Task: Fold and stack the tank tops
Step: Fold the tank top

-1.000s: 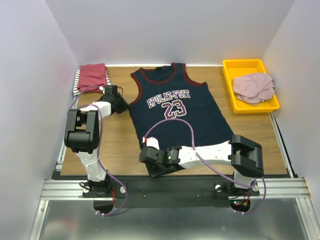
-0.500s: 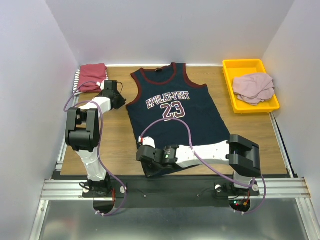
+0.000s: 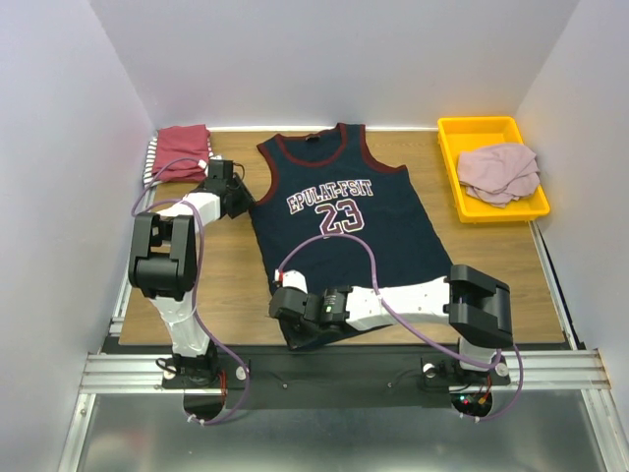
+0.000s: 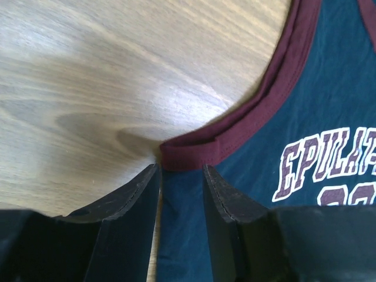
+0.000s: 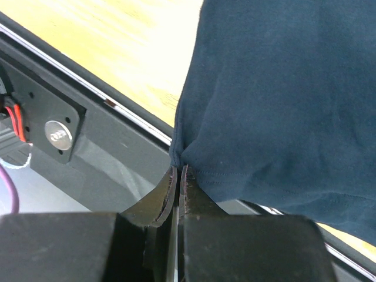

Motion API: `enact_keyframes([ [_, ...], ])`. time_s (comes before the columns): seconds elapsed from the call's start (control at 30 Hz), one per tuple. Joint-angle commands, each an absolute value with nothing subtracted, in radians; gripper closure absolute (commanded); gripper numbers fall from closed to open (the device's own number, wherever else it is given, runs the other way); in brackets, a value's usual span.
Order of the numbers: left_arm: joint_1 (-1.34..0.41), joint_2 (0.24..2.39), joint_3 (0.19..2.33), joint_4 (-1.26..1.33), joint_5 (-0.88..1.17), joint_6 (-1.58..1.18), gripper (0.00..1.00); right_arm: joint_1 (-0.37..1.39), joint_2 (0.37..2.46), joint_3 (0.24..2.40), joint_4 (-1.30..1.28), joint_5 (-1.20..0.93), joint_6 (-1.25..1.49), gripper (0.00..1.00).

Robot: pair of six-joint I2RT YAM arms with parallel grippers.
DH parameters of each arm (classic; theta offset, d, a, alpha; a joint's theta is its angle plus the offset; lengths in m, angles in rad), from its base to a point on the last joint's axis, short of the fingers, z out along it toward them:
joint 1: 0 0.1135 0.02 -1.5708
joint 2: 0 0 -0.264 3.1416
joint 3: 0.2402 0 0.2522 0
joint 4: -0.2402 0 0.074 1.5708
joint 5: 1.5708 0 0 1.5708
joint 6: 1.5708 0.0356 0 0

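Observation:
The navy jersey [image 3: 344,216] with maroon trim and the white-outlined maroon number 23 lies flat on the wooden table. My left gripper [image 3: 242,201] is at its left armhole, and in the left wrist view the gripper [image 4: 181,169] stands open, its jaws straddling the navy side edge [image 4: 179,223] just below the maroon trim [image 4: 194,154]. My right gripper [image 3: 293,332] is at the jersey's near left corner by the table's front edge. It is shut on the hem there [image 5: 178,169], and the cloth [image 5: 276,100] bunches up from the pinch.
A folded dark-red top [image 3: 182,149] lies on a striped one [image 3: 151,165] at the back left corner. A yellow tray [image 3: 472,126] at the back right holds a crumpled dusty-pink top [image 3: 499,172]. White walls close in three sides; a metal rail [image 3: 344,374] runs along the front.
Over the last second the jersey slid a little to the left with both grippers. In the last half second the left gripper edged back right; the jersey stayed put.

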State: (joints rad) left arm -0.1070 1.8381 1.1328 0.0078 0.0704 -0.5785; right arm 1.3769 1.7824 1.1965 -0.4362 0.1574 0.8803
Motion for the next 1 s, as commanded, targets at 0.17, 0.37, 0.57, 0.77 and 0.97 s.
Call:
enact_keyframes([
  [0.17,-0.133,1.861,1.17,-0.049,0.014,-0.538,0.59,1.39,1.766,1.184,-0.399,0.172,0.899,1.0],
  [0.37,-0.15,1.891,1.195,-0.078,-0.043,-0.537,0.64,1.39,1.755,1.178,-0.394,0.175,0.902,1.0],
  [0.57,-0.161,1.916,1.213,-0.103,-0.083,-0.541,0.75,1.39,1.738,1.169,-0.393,0.184,0.904,1.0],
  [0.77,-0.161,1.921,1.216,-0.104,-0.106,-0.552,0.94,1.391,1.736,1.163,-0.387,0.181,0.911,1.0],
  [0.97,-0.163,1.902,1.215,-0.094,-0.11,-0.564,1.0,1.39,1.735,1.166,-0.383,0.178,0.911,1.0],
])
